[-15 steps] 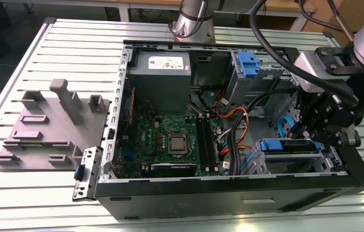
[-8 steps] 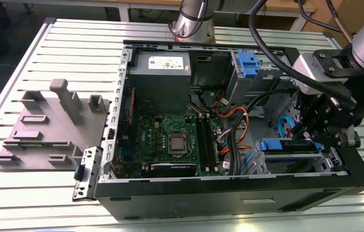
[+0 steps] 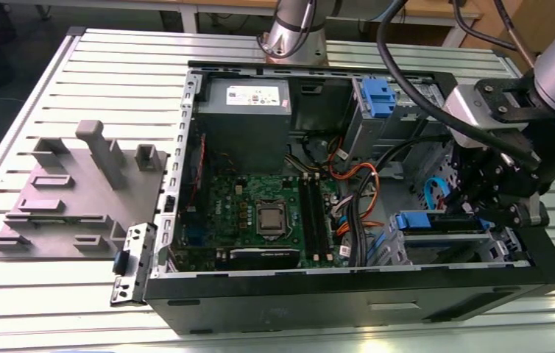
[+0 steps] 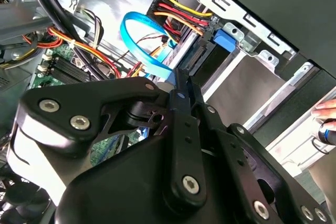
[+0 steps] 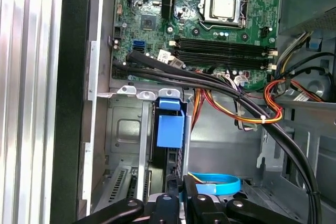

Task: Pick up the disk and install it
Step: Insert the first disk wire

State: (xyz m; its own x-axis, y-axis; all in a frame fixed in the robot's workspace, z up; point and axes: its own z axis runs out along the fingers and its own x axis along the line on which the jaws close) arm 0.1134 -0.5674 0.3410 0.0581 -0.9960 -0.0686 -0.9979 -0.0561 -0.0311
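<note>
The disk [image 3: 442,223] stands on edge in the drive cage [image 3: 494,250] at the exterior view's right of the open computer case, its blue rail tab [image 3: 414,219] facing the motherboard. My gripper [image 3: 483,212] reaches down onto it from above. In the first wrist view the disk [image 5: 171,163] shows as a dark narrow slab behind its blue tab [image 5: 170,129], and my gripper [image 5: 181,203] is shut at its near end, with the disk not between the fingers. In the second wrist view one finger [image 4: 181,85] ends at the disk's connector end [image 4: 195,60].
A loose blue data cable [image 4: 140,38] and bundled black and coloured wires [image 5: 252,106] lie close beside the cage. A bare blue bracket [image 3: 374,95] and the grey power supply [image 3: 248,99] sit at the case's far side. A grey fixture [image 3: 81,184] lies on the table. A person's hand [image 4: 325,114] is nearby.
</note>
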